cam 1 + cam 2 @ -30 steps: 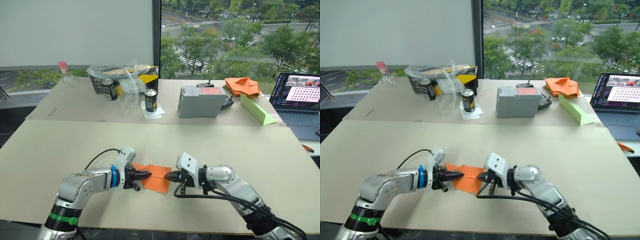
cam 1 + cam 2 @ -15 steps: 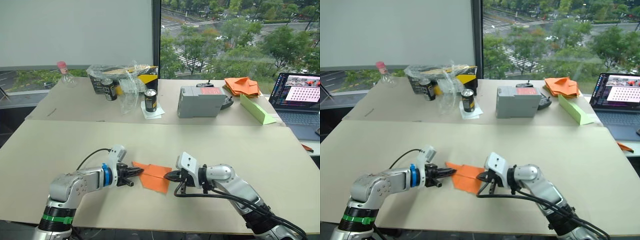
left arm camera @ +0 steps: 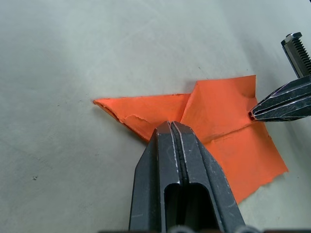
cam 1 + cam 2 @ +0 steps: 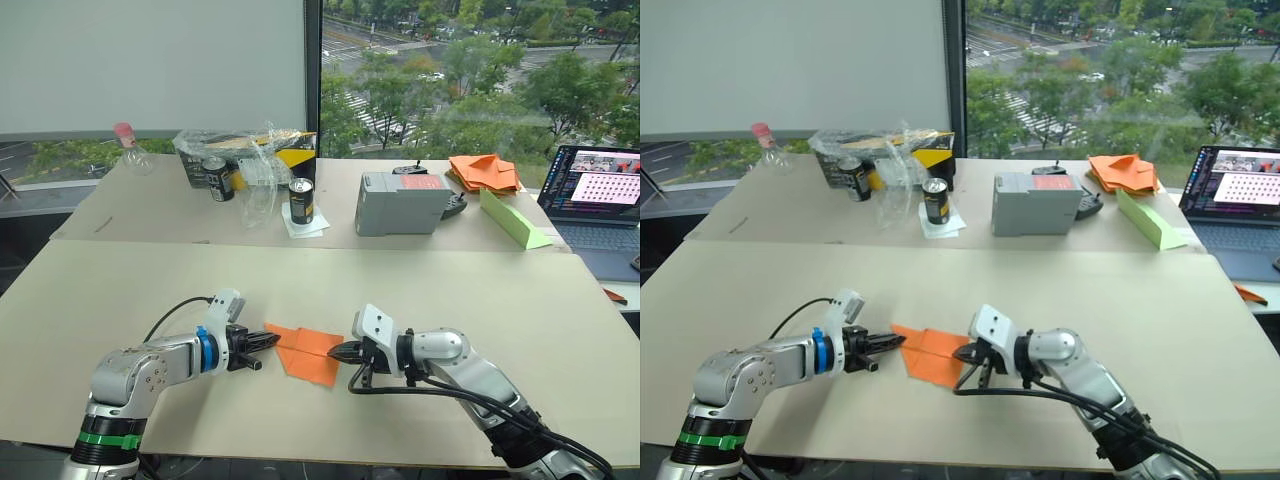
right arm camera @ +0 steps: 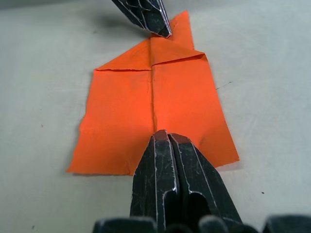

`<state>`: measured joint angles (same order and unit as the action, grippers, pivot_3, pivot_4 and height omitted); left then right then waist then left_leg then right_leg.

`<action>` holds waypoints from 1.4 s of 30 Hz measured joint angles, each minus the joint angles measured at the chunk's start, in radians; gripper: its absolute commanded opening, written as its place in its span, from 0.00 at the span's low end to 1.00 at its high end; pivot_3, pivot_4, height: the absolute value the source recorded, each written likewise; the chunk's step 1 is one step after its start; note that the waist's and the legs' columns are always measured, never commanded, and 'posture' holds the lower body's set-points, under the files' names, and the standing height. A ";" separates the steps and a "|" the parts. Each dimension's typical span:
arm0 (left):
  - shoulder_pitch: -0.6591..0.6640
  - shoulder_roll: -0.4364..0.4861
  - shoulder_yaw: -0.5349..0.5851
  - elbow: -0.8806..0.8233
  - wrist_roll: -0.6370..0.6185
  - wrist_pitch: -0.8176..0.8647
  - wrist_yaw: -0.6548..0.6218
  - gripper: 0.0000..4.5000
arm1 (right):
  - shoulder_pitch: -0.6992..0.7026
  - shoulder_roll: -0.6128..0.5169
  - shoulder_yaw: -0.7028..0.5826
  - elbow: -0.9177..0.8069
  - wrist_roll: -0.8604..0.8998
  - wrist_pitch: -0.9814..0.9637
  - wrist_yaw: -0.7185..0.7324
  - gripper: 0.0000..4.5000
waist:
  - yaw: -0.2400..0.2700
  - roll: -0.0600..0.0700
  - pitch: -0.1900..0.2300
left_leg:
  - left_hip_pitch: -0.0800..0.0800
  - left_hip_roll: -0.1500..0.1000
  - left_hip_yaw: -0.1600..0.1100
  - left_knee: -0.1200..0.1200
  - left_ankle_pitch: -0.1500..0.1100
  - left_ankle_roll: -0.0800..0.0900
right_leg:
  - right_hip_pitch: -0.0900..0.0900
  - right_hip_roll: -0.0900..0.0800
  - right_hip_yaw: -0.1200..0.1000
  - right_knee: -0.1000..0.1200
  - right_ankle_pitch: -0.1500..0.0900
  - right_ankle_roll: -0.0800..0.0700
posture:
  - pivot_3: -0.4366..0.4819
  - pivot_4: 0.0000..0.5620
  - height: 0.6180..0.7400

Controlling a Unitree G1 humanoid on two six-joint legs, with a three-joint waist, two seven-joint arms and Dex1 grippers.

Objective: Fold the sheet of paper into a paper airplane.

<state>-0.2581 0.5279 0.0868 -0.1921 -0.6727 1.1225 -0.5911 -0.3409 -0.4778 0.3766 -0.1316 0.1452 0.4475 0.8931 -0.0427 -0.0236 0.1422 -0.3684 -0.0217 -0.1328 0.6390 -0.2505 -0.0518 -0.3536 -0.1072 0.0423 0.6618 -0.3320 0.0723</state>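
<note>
The orange sheet of paper lies flat near the front of the tan table. It is partly folded: two corner flaps meet at a centre crease, making a point toward my left. My left gripper is shut, its tip low over that pointed end. From the opposite side my right gripper is also shut, and its tip rests on the paper's square edge at the crease. No paper is caught between either gripper's fingers.
A second table behind holds drink cans, a crumpled clear bag, a grey box, a heap of orange paper pieces and a light-green paper wedge. At the right edge stands an open laptop.
My left gripper has drawn back to the left, off the middle of the paper to its pointed end, uncovering the folded flaps. The right gripper has stayed put.
</note>
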 measured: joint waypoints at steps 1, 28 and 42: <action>-0.002 -0.008 0.012 0.000 -0.007 0.012 0.007 0.00 | 0.000 0.019 -0.017 0.011 0.020 0.009 -0.001 0.01 | 0.000 0.000 0.000 | 0.000 0.000 0.000 0.000 0.000 0.000 | 0.000 0.000 0.000 0.000 0.000 0.000 | 0.48 0.27 1.00; -0.045 -0.065 0.328 -0.088 -0.361 0.277 0.154 0.34 | -0.041 0.059 -0.249 -0.087 0.398 0.351 -0.070 0.56 | -0.002 0.000 0.008 | -0.016 -0.001 0.000 0.002 0.001 -0.001 | -0.017 0.000 0.001 0.003 0.000 0.000 | 0.48 0.27 1.00; -0.032 -0.058 0.325 -0.088 -0.370 0.273 0.198 0.34 | -0.043 0.062 -0.234 -0.002 0.379 0.422 -0.139 0.79 | -0.002 0.000 0.008 | -0.017 -0.001 0.000 0.002 0.000 -0.001 | -0.017 0.000 0.001 0.003 0.000 0.000 | 0.48 0.27 1.00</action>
<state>-0.2899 0.4695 0.4116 -0.2804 -1.0432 1.3957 -0.3933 -0.3844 -0.4163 0.1430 -0.1339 0.5241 0.8693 0.7545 -0.0444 -0.0237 0.1504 -0.3850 -0.0223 -0.1326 0.6410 -0.2500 -0.0527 -0.3708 -0.1076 0.0429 0.6649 -0.3317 0.0718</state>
